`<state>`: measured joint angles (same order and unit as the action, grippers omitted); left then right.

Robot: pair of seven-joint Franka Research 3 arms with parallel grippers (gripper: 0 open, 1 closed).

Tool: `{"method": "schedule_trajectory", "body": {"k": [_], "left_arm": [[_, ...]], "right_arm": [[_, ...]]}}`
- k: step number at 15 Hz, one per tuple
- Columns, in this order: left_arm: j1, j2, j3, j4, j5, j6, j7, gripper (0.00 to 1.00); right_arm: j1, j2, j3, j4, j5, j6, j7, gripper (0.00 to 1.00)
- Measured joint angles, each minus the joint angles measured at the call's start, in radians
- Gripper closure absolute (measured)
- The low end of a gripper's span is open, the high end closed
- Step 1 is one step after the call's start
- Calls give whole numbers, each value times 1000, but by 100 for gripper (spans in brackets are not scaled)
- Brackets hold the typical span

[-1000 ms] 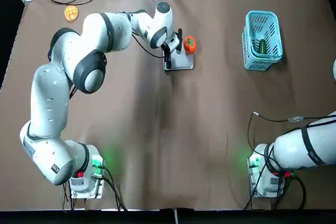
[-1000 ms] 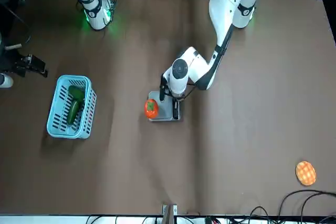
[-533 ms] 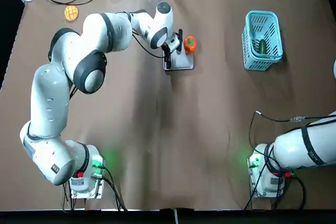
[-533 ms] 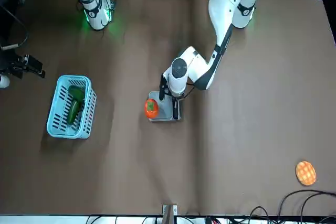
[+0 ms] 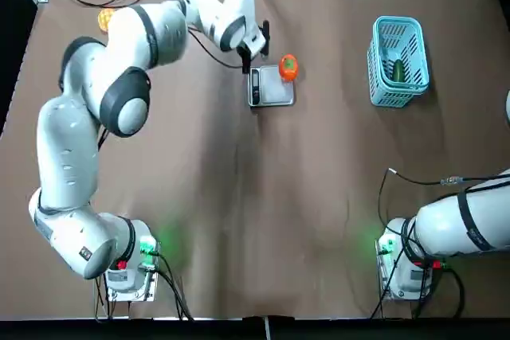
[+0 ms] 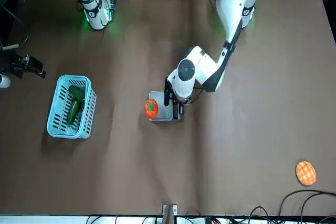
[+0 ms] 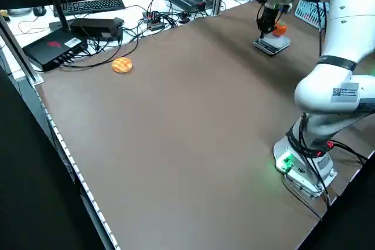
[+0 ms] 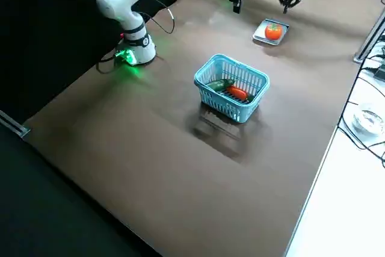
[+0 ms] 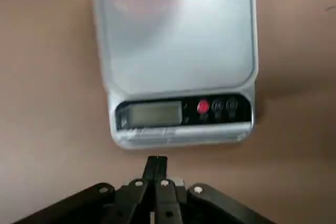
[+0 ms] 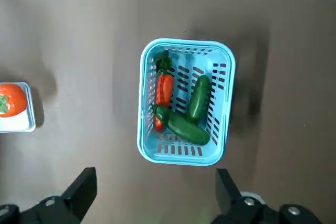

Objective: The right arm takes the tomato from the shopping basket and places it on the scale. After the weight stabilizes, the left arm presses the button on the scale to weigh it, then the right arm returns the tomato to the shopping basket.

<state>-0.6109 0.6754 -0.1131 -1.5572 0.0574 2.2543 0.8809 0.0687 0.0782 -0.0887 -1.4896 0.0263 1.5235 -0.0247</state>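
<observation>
The orange-red tomato sits on the far corner of the silver scale. My left gripper hangs shut above the scale's dark display strip, clear of it; the red button shows just past its fingertips. The light-blue shopping basket stands to the right and holds green vegetables and a red one. My right gripper is open high above the basket, holding nothing; it shows at the front view's left edge.
A flat orange waffle-like disc lies at the table's far left corner, by the cables. Both arm bases glow green at the near edge. Bare brown tabletop lies between the scale and the bases.
The left gripper has lifted off the scale's display strip and now hangs above it. The tomato, scale and basket have not moved.
</observation>
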Motion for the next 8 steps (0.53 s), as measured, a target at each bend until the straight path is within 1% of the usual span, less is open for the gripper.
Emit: {"method": "schedule_trajectory", "body": {"k": [3, 6, 7, 8], "left_arm": [[42, -88, 0, 4, 1, -74, 2, 99], [99, -166, 1, 4, 2, -109, 3, 98], [121, -189, 1, 4, 2, -122, 3, 97], [142, -210, 2, 4, 2, -136, 3, 92]], "right_arm": [[8, 5, 7, -11, 2, 0, -1, 0], [51, 23, 15, -29, 14, 33, -1, 2], [70, 30, 16, -30, 36, 45, -1, 2], [84, 40, 16, -36, 82, 62, -1, 2]]}}
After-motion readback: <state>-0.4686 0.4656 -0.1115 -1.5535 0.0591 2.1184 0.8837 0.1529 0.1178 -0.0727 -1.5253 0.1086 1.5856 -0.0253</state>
